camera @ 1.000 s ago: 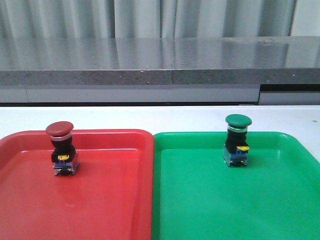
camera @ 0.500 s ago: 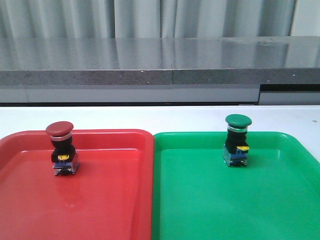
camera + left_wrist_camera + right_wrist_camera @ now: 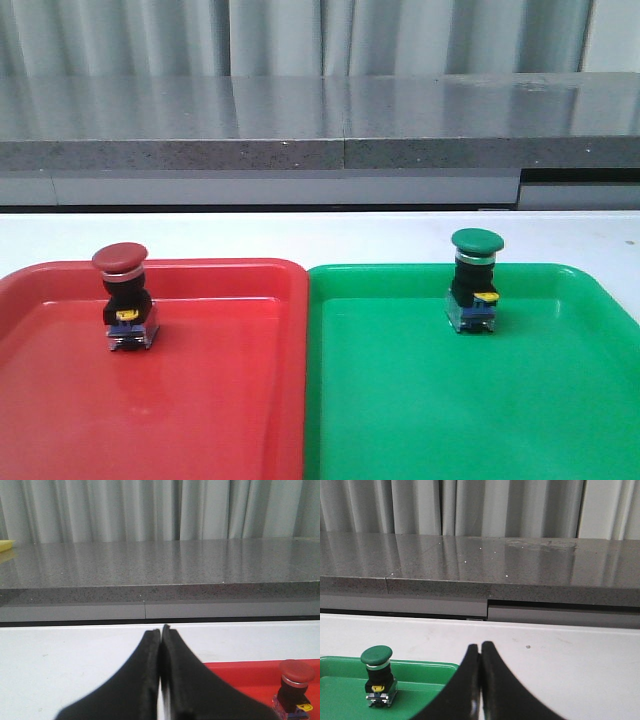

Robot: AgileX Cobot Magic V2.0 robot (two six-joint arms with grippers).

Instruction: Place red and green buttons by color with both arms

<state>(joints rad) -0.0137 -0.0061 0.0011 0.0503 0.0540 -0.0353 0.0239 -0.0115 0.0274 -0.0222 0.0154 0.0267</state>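
The red button [image 3: 124,297] stands upright in the red tray [image 3: 200,400], near its far left. The green button [image 3: 473,281] stands upright in the green tray [image 3: 450,400], near its far edge. Neither arm shows in the front view. In the left wrist view my left gripper [image 3: 161,630] is shut and empty, and the red button [image 3: 295,686] stands apart from it on the red tray [image 3: 240,672]. In the right wrist view my right gripper [image 3: 480,646] is shut and empty, and the green button [image 3: 378,677] stands apart from it on the green tray [image 3: 420,680].
The two trays lie side by side on a white table [image 3: 320,235], touching at the middle. A grey stone counter [image 3: 320,125] runs along the far side, with curtains behind it.
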